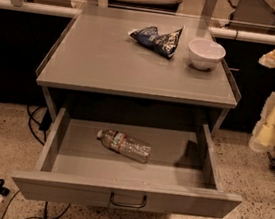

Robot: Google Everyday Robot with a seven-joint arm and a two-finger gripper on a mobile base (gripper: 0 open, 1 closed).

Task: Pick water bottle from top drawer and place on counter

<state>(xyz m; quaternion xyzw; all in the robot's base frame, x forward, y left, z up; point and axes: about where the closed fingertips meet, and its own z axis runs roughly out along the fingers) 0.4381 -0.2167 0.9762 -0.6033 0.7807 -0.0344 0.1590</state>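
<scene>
Top drawer [74,186] with water bottle [123,145], well left of pincer [271,130].

no legible text anywhere

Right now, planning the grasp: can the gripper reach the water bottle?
Probably yes: the top drawer stands open, the water bottle lies uncovered inside, and the gripper hangs at the picture's right edge, beside the counter.

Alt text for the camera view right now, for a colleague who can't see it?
The water bottle lies on its side in the open top drawer. On the counter above sit a snack bag and a white bowl; the gripper is at the right edge, outside the drawer.
</scene>
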